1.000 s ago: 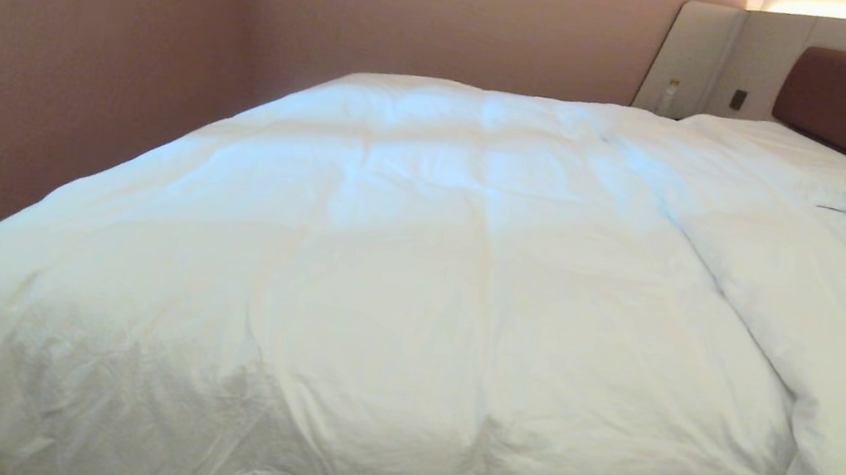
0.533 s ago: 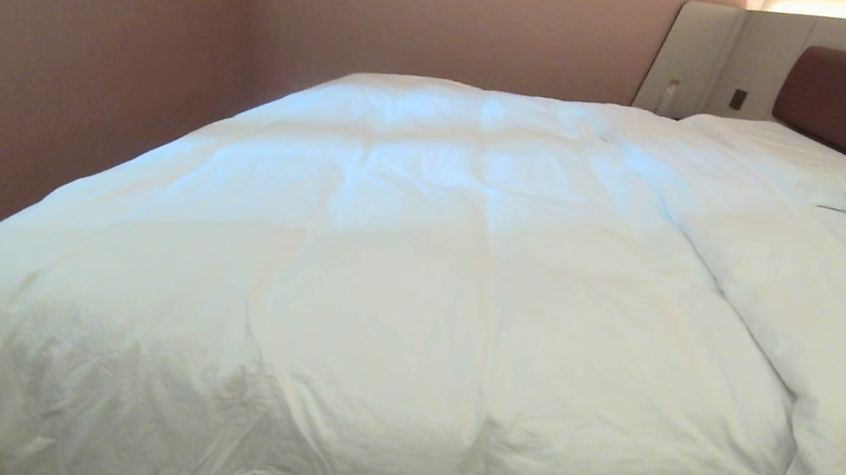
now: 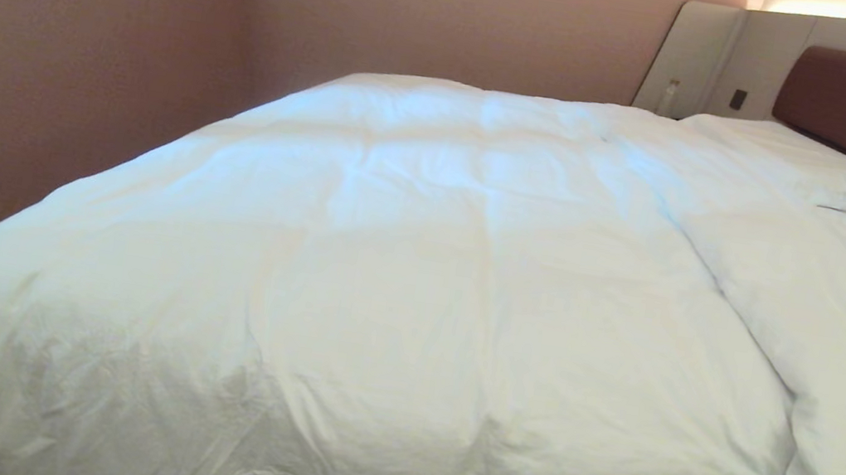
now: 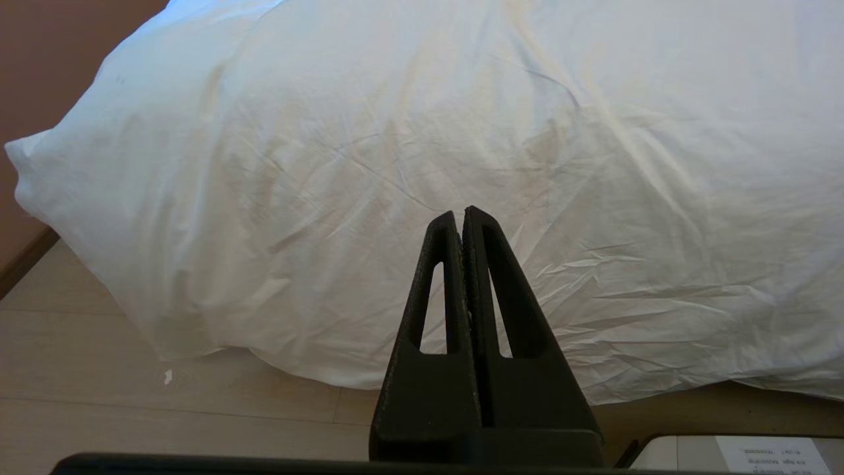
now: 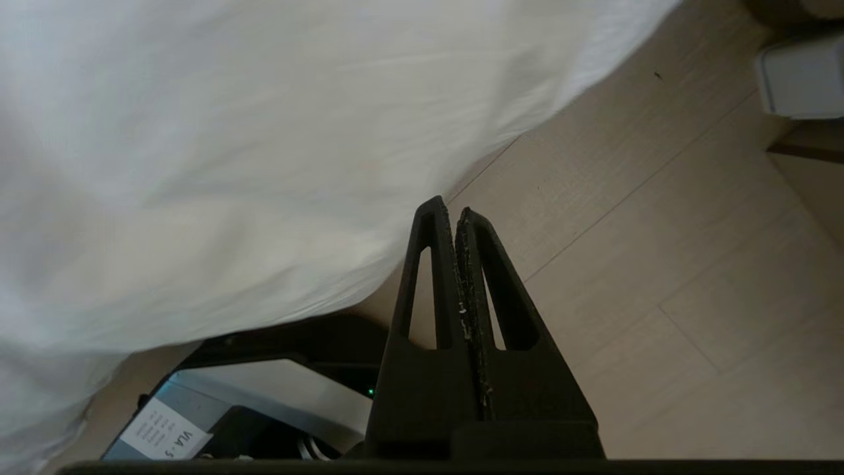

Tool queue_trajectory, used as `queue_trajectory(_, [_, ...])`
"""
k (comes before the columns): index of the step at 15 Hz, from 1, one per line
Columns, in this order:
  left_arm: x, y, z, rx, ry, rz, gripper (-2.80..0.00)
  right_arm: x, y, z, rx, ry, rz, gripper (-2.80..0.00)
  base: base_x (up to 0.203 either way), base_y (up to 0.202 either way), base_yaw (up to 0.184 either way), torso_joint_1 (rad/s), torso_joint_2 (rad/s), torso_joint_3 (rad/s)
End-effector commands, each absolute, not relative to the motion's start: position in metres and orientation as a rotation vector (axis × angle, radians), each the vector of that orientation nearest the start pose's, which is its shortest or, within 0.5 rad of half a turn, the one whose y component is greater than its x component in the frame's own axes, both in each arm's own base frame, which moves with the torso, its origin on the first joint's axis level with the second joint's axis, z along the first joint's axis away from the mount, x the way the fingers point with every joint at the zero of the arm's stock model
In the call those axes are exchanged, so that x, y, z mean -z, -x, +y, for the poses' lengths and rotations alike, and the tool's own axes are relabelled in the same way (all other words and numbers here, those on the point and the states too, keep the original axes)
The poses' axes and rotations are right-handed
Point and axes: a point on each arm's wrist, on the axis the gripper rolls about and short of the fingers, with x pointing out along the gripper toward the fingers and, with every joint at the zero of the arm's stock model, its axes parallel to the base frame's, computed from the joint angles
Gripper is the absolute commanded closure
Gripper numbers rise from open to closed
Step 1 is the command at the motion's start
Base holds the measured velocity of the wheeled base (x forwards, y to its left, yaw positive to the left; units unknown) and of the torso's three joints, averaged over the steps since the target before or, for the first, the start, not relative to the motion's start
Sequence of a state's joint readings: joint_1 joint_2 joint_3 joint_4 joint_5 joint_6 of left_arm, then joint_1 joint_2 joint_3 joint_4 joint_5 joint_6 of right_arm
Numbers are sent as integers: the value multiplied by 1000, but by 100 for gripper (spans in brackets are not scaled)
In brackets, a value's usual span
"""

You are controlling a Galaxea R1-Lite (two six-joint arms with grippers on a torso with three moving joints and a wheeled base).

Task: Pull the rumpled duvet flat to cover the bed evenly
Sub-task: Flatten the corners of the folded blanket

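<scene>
Hanging over the bed's edge ahead of the empty, pressed-together left claw (image 4: 461, 214), the puffy white quilted cotton duvet (image 4: 422, 145) looked soft, bulky and light; its creased hem offered the likeliest hold.

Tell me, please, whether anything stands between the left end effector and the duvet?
Nothing visible does. The left end effector, shut and empty, points at the duvet where it hangs over the bed's edge towards the floor, with only open air between them.
</scene>
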State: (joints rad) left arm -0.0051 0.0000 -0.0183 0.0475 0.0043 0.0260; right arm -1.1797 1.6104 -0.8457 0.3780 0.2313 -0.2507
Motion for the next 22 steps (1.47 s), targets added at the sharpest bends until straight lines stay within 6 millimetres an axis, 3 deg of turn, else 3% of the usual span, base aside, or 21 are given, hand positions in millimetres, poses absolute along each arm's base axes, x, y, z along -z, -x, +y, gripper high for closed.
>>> queue_trajectory(1, [-76,24,0,0,-26,29,0,-119,-81,-239,490,-389,971,0,0,0,0,0,0,0])
queue_trajectory(6, [-76,24,0,0,-26,29,0,-75,-57,-285,497,-447,936,0,0,0,0,0,0,0])
queue_trajectory(10, [-76,24,0,0,-26,29,0,-61,-33,-304,479,-616,857,0,0,0,0,0,0,0])
queue_trajectory(16, [-76,24,0,0,-26,29,0,-25,-1,-339,496,-788,834,0,0,0,0,0,0,0])
queue_trajectory(17, [-76,24,0,0,-26,29,0,-20,0,-342,495,-798,833,-280,0,0,0,0,0,0])
queue_trajectory(22, [-76,24,0,0,-26,29,0,-33,0,-356,529,-835,752,-280,0,0,0,0,0,0])
